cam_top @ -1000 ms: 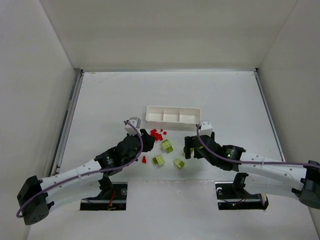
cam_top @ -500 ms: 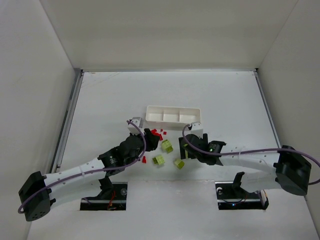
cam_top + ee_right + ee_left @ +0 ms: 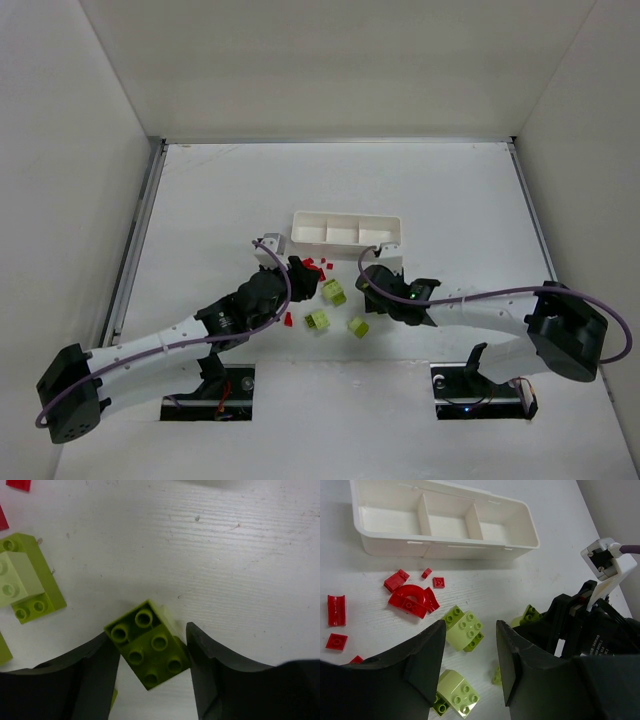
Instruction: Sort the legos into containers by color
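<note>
One green brick (image 3: 148,645) between right gripper (image 3: 152,667) jaws, apart, not clamped; light, rigid, slick — pinch flat sides. Left gripper (image 3: 469,655) jaws apart, empty.

High rear overhead view, two close downward wrist views, all sharing the green legos (image 3: 334,291).

The tray (image 3: 445,547) was plain white; small legos (image 3: 410,600) were bright red, studded blocks (image 3: 147,645) lime green. Both pincers' fingers (image 3: 422,662) were black, on a white table (image 3: 220,190).
</note>
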Action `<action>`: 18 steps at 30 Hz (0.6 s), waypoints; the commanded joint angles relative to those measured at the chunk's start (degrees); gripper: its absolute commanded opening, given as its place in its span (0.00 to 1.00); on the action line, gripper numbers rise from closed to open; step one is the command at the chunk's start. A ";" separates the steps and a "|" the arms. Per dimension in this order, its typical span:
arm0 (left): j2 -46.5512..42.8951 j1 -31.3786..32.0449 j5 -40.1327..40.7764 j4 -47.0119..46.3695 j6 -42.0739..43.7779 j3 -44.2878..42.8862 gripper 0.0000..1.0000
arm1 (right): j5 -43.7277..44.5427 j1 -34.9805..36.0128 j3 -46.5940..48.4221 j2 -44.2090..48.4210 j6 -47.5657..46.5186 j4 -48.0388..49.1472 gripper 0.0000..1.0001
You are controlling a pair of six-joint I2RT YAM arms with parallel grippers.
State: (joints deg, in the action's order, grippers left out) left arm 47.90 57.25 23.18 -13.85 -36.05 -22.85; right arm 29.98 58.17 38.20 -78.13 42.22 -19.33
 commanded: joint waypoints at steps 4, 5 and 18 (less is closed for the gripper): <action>-1.76 -0.43 0.11 -1.98 -0.42 1.23 0.44 | 1.49 -0.74 1.36 0.78 0.41 2.46 0.41; -1.84 -0.43 0.11 -1.71 -0.51 1.06 0.44 | 1.58 -0.74 1.18 1.22 0.85 2.28 0.37; -4.22 -1.40 -3.31 -5.74 -4.46 0.00 0.53 | -3.68 -6.88 2.41 17.21 -0.47 9.12 0.24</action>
State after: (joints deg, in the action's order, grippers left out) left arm 44.71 56.36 21.52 -14.74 -38.50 -22.09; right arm 28.97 52.88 37.95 -63.24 42.33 -16.45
